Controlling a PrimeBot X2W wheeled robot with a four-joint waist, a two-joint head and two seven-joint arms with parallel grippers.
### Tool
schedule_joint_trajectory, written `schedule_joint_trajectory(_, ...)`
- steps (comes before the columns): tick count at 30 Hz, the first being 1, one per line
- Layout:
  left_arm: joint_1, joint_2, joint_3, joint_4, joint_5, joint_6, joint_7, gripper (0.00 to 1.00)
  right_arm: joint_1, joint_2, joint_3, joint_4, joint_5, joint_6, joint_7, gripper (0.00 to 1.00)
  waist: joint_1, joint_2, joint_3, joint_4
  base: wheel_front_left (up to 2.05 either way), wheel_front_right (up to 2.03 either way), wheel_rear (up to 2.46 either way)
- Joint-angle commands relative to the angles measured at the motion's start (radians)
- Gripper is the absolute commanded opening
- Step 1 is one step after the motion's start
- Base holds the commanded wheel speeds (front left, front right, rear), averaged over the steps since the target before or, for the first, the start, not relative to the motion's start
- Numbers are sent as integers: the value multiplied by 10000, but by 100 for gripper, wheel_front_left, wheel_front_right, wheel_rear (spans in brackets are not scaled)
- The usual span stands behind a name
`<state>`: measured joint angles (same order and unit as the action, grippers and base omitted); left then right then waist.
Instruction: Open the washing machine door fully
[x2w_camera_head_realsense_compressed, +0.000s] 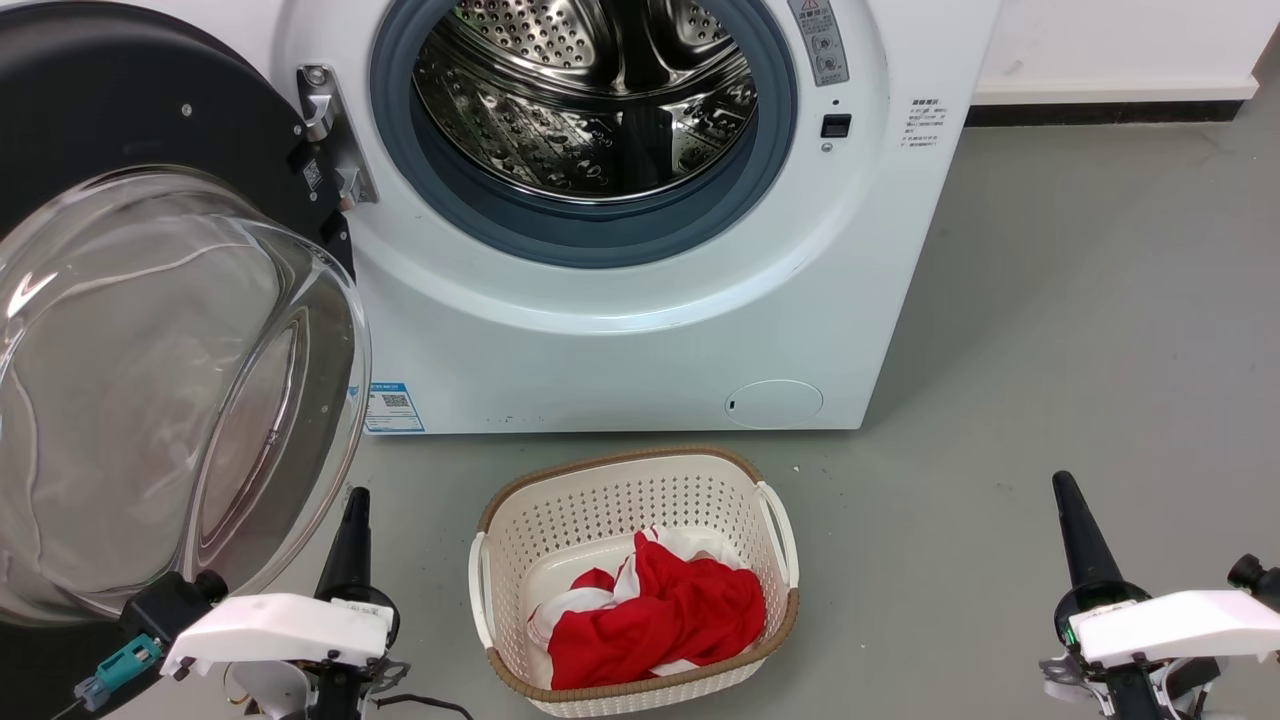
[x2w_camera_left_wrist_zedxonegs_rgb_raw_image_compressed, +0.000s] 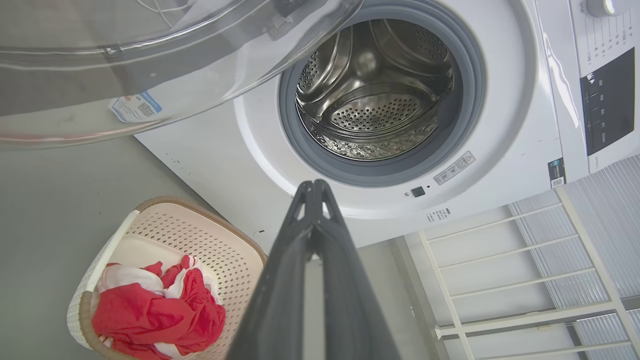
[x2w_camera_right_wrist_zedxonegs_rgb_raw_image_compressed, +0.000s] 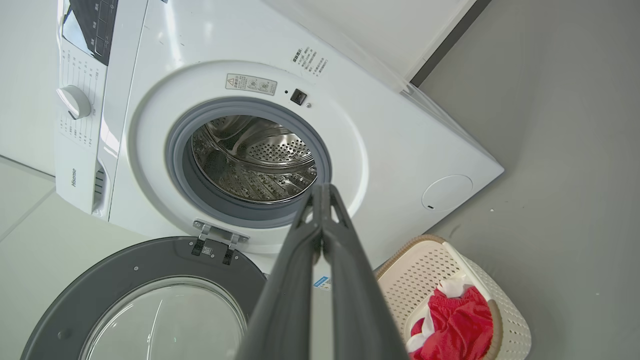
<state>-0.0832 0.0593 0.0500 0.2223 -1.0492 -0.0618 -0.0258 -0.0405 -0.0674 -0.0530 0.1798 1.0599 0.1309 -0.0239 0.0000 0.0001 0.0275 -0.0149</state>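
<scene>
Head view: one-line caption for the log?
Washing machine door open, drum exposed; left gripper and right gripper low, jaws shut, flanking the basket.

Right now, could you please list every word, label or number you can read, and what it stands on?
"Hisense": on the white control panel of the washing machine.
Blue label sticker with QR code: too small to read.
Warning sticker beside the drum opening: too small to read.
Grey print on the front: too small to read.
</scene>
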Motion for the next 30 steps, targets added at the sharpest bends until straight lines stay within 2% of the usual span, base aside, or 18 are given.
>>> schedule_joint_trajectory(1, -205, 9, 75, -57, -289, -80, 78, 0, -236, -76, -30, -31, 311, -1, 71, 0, 0, -1, -6, 4, 0, 0, 0)
schedule_joint_trajectory(30, -270, -46, 383, 98, -3037, -406, 771, 0, -502, -56, -193, 316, 3112, -2, 645, 0, 0, -1, -112, 69, 0, 0, 0)
